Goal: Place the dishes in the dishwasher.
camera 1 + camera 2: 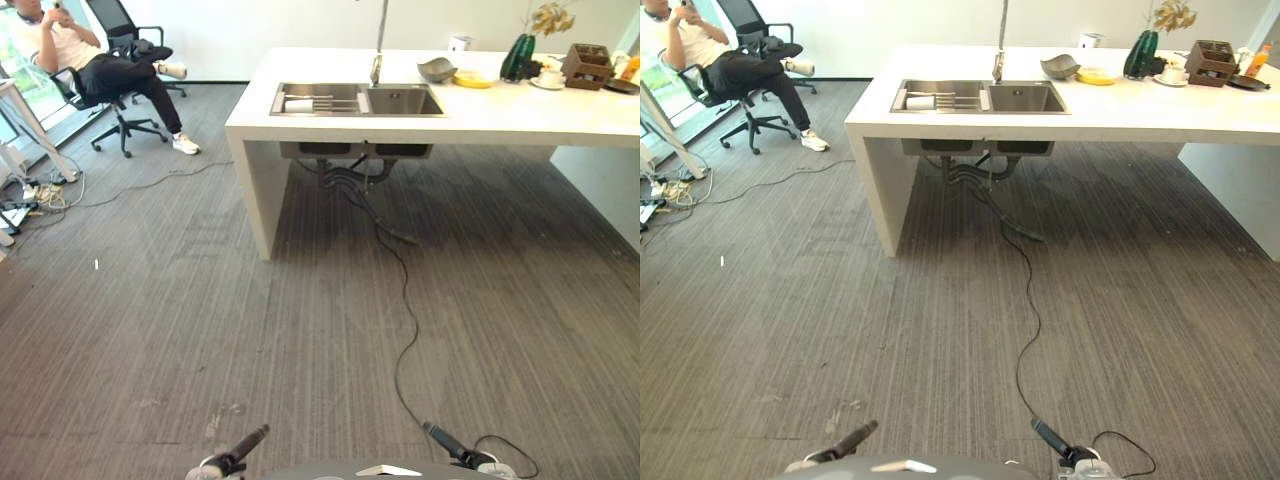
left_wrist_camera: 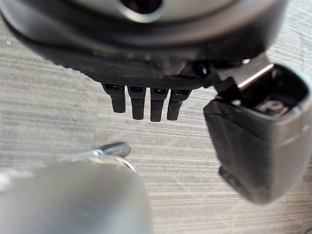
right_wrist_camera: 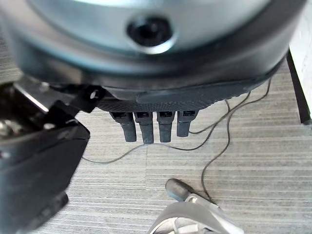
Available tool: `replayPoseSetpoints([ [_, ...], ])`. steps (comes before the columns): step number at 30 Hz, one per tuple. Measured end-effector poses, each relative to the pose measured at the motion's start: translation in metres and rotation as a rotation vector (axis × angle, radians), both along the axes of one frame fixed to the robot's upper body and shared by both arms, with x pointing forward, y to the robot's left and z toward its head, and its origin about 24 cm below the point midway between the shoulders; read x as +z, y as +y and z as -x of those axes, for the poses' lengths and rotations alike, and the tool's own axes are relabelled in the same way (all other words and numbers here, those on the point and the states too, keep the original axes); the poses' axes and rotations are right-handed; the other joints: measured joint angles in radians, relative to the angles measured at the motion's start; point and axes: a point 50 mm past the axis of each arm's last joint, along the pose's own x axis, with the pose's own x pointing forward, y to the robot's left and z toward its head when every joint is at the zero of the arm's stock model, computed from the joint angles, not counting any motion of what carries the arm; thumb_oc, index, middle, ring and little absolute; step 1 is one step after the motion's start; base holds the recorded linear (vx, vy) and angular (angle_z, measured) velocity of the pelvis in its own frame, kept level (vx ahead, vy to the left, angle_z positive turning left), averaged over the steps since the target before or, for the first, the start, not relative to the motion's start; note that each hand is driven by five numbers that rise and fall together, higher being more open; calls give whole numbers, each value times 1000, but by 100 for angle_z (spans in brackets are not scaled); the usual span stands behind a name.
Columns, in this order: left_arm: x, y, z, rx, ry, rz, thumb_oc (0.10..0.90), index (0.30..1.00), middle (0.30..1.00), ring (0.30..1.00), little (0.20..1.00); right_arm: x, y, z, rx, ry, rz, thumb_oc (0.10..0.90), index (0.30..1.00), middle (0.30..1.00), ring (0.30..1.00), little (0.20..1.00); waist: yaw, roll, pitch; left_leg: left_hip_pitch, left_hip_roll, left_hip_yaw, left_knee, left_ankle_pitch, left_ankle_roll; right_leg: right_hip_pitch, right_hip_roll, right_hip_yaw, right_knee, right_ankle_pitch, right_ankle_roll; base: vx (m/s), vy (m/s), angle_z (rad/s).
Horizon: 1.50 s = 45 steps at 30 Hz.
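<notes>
**Both hands empty, dishes on the far counter**

The left hand [image 2: 146, 100] is shown in its wrist view with fingers [image 2: 138, 105] hanging straight over bare carpet and the thumb [image 2: 258, 141] set apart; nothing is held. The right hand [image 3: 156, 119] is shown likewise, fingers [image 3: 146, 129] extended and relaxed, thumb [image 3: 39, 165] to one side, above the carpet [image 1: 150, 330].

Well ahead of the robot stands a white counter [image 1: 560, 125] with a double sink [image 1: 357, 100] let into it and a tall faucet [image 1: 380, 45] behind. The dishes are grouped on the counter beyond the sink: a grey bowl [image 1: 437, 70], a yellow dish [image 1: 473, 79] just beside it, and a cup on a saucer [image 1: 550, 79] near a dark green vase [image 1: 518, 57]. A pale item lies in the sink's left basin [image 1: 300, 104]; its kind cannot be told. No dishwasher can be made out.

The dishes are judged rigid, smooth and breakable. The bowl and yellow dish would best be taken by the rim, pinched between thumb and fingers. A person [image 1: 85, 55] is seated on an office chair [image 1: 125, 120] at the far left.
</notes>
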Motion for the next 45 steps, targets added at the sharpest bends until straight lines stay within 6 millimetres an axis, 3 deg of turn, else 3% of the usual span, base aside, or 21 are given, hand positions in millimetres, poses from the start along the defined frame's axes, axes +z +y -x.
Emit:
replayPoseSetpoints([
  [8, 1, 3, -2, -1, -1, -6, 800, 900, 900, 900, 900, 1, -1, -7, -25, -16, 0, 800, 900, 900, 900, 900, 3, -1, 29, 10, -11, 1, -30, 23, 18, 5, 0, -2, -23, 11, 6, -1, 1, 1],
  [14, 7, 0, -28, -14, -85, -29, 800, 900, 900, 900, 900, 8, -2, -36, -8, -96, 5, 800, 900, 900, 900, 900, 8, 23, 53, 10, -16, -15, -40, 29, 20, 17, 1, -16, -44, 23, 10, -5, 15, 7],
  [20, 10, 0, -39, -32, -125, -34, 800, 900, 900, 900, 900, 12, -6, -46, -8, -133, 8, 800, 900, 900, 900, 900, 8, 26, 52, 14, -20, -15, -49, 34, 22, 19, 1, -18, -51, 27, 12, 0, 0, 0],
  [32, 19, 1, -60, -149, -188, -90, 800, 900, 900, 900, 900, 18, -7, -59, 10, -200, 9, 800, 900, 900, 900, 900, 9, 30, 64, 32, -21, -16, -66, 38, 21, 41, 8, -18, -75, 34, 14, 0, 0, 0],
  [45, 17, 2, -55, -149, -166, -96, 800, 900, 900, 900, 900, 17, -8, -54, 5, -183, 12, 800, 900, 900, 900, 900, 8, 22, 70, 40, -23, -18, -73, 37, 20, 49, 9, -22, -80, 34, 14, 2, 3, 0],
])
